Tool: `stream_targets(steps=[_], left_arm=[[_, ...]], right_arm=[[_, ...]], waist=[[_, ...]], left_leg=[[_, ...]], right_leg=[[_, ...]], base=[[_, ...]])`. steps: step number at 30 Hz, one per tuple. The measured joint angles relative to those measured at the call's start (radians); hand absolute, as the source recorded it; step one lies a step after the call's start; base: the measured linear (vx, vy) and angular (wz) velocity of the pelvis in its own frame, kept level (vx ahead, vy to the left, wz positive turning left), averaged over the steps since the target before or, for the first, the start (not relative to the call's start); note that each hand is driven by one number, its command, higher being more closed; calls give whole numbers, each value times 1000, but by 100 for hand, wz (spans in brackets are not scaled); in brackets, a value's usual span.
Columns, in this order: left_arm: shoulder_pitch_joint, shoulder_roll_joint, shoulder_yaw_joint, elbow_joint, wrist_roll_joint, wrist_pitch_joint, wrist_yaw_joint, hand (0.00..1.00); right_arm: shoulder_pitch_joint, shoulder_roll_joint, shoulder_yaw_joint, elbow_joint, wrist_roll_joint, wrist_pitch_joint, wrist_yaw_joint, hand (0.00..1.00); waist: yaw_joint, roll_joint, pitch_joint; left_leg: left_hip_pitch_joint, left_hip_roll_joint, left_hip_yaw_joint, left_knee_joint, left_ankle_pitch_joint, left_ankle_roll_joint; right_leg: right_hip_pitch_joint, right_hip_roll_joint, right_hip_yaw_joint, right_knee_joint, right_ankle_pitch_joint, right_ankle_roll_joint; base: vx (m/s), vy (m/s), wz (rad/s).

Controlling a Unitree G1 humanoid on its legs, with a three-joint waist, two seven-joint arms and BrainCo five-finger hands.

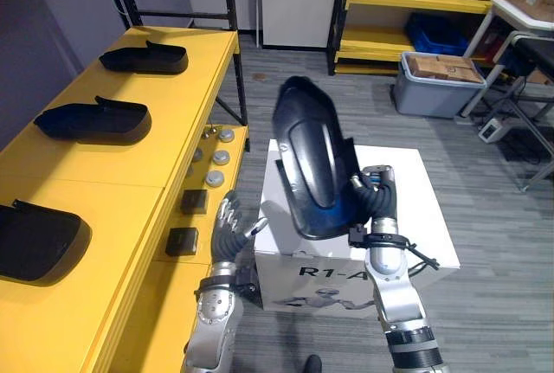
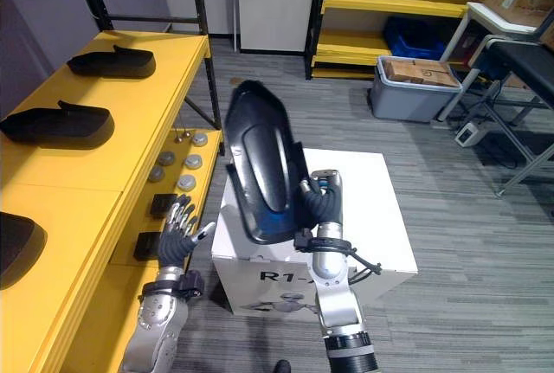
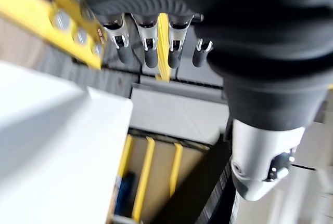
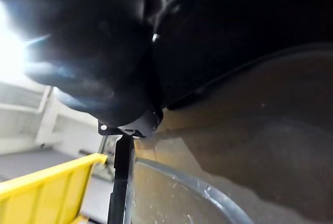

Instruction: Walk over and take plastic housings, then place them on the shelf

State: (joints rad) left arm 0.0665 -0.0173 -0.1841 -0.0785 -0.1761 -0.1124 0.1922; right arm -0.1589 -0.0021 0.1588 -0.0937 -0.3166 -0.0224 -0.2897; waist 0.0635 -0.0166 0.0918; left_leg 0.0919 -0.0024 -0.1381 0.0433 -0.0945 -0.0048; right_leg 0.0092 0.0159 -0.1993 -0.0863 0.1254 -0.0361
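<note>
1. Left eye view: the right hand (image 1: 374, 198) has its fingers curled round the edge of a dark plastic housing (image 1: 312, 161) and holds it upright above a white box (image 1: 415, 217).
2. The left hand (image 1: 227, 224) is empty, its fingers loosely spread, just beside the yellow shelf (image 1: 130, 165).
3. Three more housings (image 1: 144, 58) (image 1: 93, 120) (image 1: 39, 239) lie apart from one another in a row along the shelf top.

The right robot hand (image 2: 318, 200) grips a black plastic housing (image 2: 260, 161), held upright over a white box (image 2: 368, 217). The left robot hand (image 2: 180, 234) hangs near the yellow shelf (image 2: 104, 165) with fingers loosely spread. Three more housings (image 2: 61, 124) lie along that shelf.
</note>
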Motion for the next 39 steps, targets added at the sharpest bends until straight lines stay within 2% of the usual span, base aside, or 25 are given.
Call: stream_targets(steps=[3,6,7,13,14,19,25,30,35,39], left_arm=[[-41,20,-36,-1,-24,0,-3,0],[-46,30,-39,-2,-38,-1,1,0],[-46,36,-40,-2,-39,-1,1,100],[-47,46,-41,-2,-71,-1,21,100],[-48,53,-41,-1,-77,-1,25,100],[-63,73,-41,-1,-85,3,41,100],[-71,81,-40,1,-95,11,48,100],[-71,88,-39,1,-96,19,50,100],[-71,84,-38,0,-95,19,36,100],[-70,66,-38,0,-92,19,-5,100]], right_arm=[[0,-6,60,-8,-38,-11,33,100],[0,-13,77,-8,-51,-19,36,100],[0,-25,81,-8,-53,-22,37,100],[0,-58,95,-7,-53,-24,38,100],[0,-72,99,-7,-53,-26,38,0],[7,-126,120,-7,-51,-44,40,0],[23,-131,146,6,-34,-69,40,0],[24,-129,152,4,0,-93,41,0],[24,-127,126,-24,106,-104,86,0],[24,-111,45,-136,221,-119,121,0]], waist=[[-1,3,-2],[-1,4,-2],[-1,4,-3],[-13,15,-10],[-17,15,-10],[-27,19,-13],[-27,33,-31],[-27,33,-34],[-24,32,-35],[-23,32,-35]], left_leg=[[1,0,1,5,0,0],[1,0,1,8,0,0],[1,-1,2,10,0,0],[-1,1,4,16,-1,0],[-2,1,5,17,-2,-1],[-8,6,18,25,-6,-5],[-20,7,25,34,-7,-6],[-20,6,26,39,-7,-6],[-20,6,27,43,-7,-6],[-20,7,33,44,-7,-6]], right_leg=[[4,0,1,0,4,-4],[5,1,1,-1,6,-6],[5,1,2,-2,7,-6],[5,2,2,-6,10,-10],[5,3,2,-6,10,-10],[3,8,9,-6,14,-16],[-8,10,13,-6,19,-22],[-5,9,13,-6,23,-21],[-3,10,14,-6,25,-19],[-5,12,21,-6,22,-13]], base=[[0,0,0],[0,0,0],[0,0,0],[0,0,0],[0,0,0],[-6,-6,-6],[0,0,-3],[0,0,0],[0,0,0],[6,11,-4]])
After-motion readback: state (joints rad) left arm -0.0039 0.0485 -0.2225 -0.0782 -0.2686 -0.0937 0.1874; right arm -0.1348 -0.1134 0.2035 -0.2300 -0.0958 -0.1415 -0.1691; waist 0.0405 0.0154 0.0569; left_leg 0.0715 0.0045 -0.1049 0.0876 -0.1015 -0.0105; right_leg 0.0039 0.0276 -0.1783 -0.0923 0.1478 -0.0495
